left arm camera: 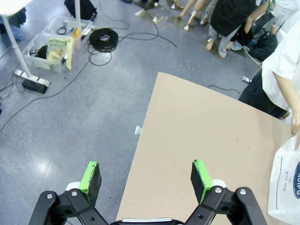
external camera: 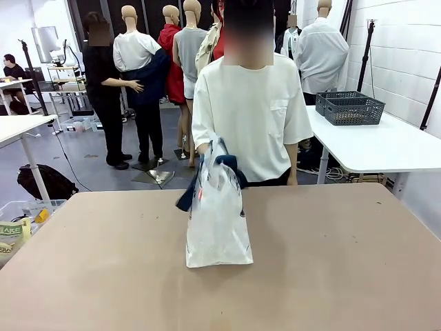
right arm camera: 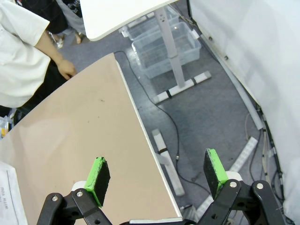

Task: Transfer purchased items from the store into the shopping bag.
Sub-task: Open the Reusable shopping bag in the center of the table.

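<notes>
The shopping bag (external camera: 218, 214) stands upright in the middle of the tan table (external camera: 331, 262), translucent white with navy handles and a small red tag. A person in a white shirt at the far side holds its top with a hand (external camera: 203, 148). The purchased items are out of view. My left gripper (left arm camera: 146, 176) is open and hangs over the table's left edge, with the bag (left arm camera: 286, 183) off to its right. My right gripper (right arm camera: 157, 174) is open above the table's right edge, and a corner of the bag (right arm camera: 7, 192) shows at the lower left. Nothing is between either pair of fingers.
A white table (external camera: 386, 148) carrying grey baskets (external camera: 351, 107) stands at the back right. Plastic bins (left arm camera: 51, 44) and coiled cables (left arm camera: 103, 37) lie on the floor to the left. Clear bins (right arm camera: 164, 42) sit under the white table on the right.
</notes>
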Controlling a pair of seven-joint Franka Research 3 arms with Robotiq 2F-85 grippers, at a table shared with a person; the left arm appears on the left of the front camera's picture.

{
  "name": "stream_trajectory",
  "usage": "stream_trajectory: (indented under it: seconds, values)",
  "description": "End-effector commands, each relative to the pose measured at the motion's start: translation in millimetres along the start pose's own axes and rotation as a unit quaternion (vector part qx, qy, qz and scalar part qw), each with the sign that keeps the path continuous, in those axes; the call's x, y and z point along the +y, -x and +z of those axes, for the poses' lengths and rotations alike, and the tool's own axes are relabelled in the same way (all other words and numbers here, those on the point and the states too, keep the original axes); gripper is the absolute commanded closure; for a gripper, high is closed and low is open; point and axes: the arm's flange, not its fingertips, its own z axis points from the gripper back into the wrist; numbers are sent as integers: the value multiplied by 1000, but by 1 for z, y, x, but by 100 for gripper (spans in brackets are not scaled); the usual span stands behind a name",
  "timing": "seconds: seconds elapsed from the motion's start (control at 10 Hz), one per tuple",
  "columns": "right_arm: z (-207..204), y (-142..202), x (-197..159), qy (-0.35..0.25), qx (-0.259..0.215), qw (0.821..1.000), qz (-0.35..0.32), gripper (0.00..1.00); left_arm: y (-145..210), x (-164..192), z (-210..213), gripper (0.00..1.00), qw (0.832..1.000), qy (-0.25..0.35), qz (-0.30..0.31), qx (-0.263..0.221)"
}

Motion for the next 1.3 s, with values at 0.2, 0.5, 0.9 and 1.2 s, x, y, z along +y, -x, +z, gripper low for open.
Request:
stream_trajectory:
  seconds: [0.2, 0.5, 0.9, 1.2]
  values:
    - [-1, 1, -1, 1, 3, 1000, 0, 0, 1, 0, 0, 0, 1000, -3, 4, 4]
    - [-5, -32, 54, -75, -19, 996, 50, 0, -40, -44, -27, 0, 996, 58, -72, -13]
    - [9, -79, 213, -244, -10, 962, 124, 0, -120, -173, -59, 0, 965, 205, -155, -55]
    - [15, -62, 337, -370, 52, 909, 182, 0, -136, -300, -83, 0, 937, 299, -181, -15]
